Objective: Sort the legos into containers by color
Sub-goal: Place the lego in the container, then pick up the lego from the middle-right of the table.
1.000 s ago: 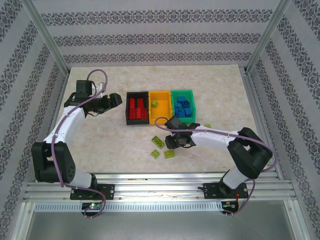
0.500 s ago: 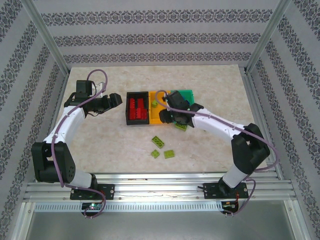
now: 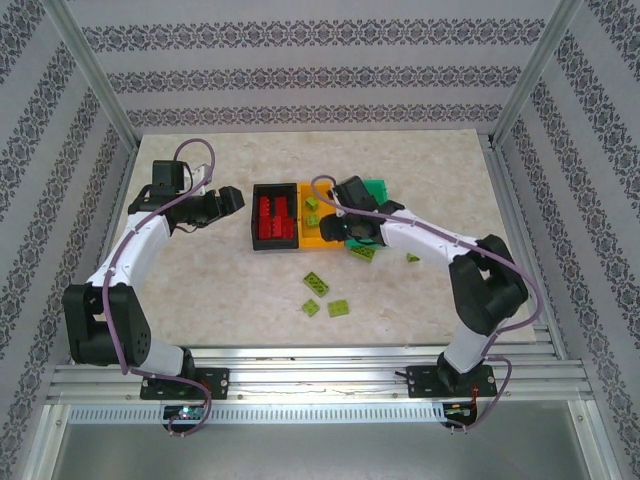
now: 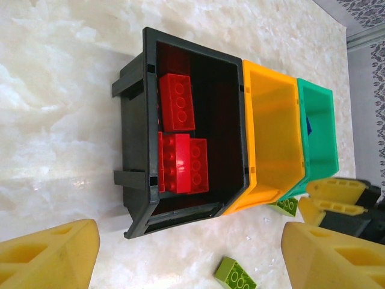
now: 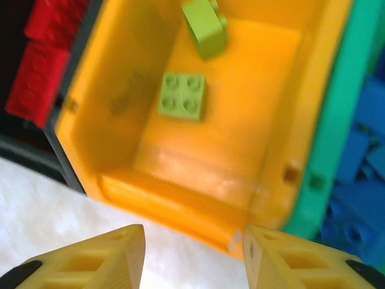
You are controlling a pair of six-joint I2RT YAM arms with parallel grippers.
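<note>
The right fingers [image 5: 102, 256], yellow and blocky, stand moderately apart with nothing between them, just above the near wall of the orange-yellow rectangular plastic bin [image 5: 240, 138]. Inside this bin lie two lime green studded plastic bricks [image 5: 182, 96], one flat with studs up and one tilted near the far wall. To its left is the black rectangular plastic bin [image 4: 135, 144], which holds the red studded bricks [image 4: 177, 102]. On the other side is the green rectangular plastic bin [image 4: 319, 132] with the blue studded bricks [image 5: 361, 150]. The three bins touch side by side. The left fingers [image 4: 331, 259] are wide and empty, near the left side of the black bin. Several loose lime green bricks [image 3: 316, 283] remain on the pale marbled worktop [image 3: 220, 290], in front of the bins
</note>
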